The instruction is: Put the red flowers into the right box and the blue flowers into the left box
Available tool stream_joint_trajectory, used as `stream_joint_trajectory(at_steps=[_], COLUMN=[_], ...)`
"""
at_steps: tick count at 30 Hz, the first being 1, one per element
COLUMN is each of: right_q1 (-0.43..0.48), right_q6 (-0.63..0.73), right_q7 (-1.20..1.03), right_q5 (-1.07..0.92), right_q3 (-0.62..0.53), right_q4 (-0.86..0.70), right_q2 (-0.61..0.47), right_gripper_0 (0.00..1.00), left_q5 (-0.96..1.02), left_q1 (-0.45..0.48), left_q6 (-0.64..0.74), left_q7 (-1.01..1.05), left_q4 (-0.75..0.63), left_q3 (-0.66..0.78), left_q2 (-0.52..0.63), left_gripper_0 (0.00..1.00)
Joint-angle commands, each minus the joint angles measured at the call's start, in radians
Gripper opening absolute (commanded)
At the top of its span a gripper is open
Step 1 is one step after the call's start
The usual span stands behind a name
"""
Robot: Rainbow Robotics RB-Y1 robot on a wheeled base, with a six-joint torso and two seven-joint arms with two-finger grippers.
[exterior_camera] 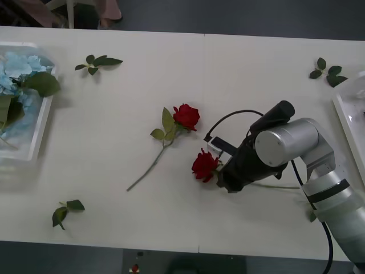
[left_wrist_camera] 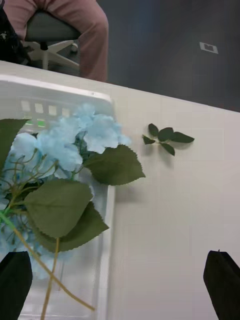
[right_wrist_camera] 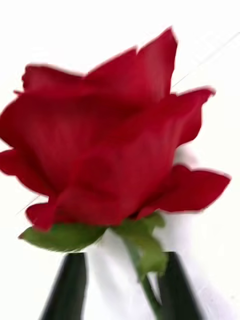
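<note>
Red rose's stem between my right gripper's closing fingers mid-table; second rose (exterior_camera: 186,116) just beyond; left gripper (left_wrist_camera: 120,287) spread beside blue flowers (left_wrist_camera: 75,142) in left box (left_wrist_camera: 102,260)

The nearer rose's (exterior_camera: 204,165) stem hides behind the right gripper (exterior_camera: 219,171); its bloom looks blurred at the wrist.

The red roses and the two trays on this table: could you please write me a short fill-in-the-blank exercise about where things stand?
1. The right gripper has its fingers on either side of a ____ rose.
2. The blue flowers lie in the ____ tray.
3. A second rose lies on the ____, untouched.
4. The left gripper is ____, beside the blue flowers.

Missing words: red; left; table; open
</note>
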Motion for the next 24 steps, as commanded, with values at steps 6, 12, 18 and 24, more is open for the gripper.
stream_joint_trajectory(at_steps=[6,12,18,24], right_q1=[-0.012,-0.01,-0.009,-0.009], right_q6=[-0.02,0.019,0.123,0.244], right_q7=[0.025,0.007,-0.018,-0.101], right_q5=[-0.025,-0.058,-0.118,-0.095], right_q3=[-0.016,-0.086,-0.284,-0.531], right_q4=[-0.029,-0.114,-0.197,-0.292], right_q2=[-0.008,-0.036,-0.036,-0.053], right_gripper_0=[0.0,0.0,0.0,0.0], left_q5=[-0.27,-0.457,-0.575,-0.621], left_q1=[-0.123,-0.275,-0.408,-0.532], left_q6=[0.046,0.209,0.287,0.278], left_q7=[0.17,0.18,0.182,0.199], left_q4=[-0.102,-0.077,0.024,0.176], left_q3=[-0.299,-0.459,-0.586,-0.706], left_q2=[0.0,-0.081,-0.144,-0.17], left_gripper_0=[1.0,1.0,1.0,1.0])
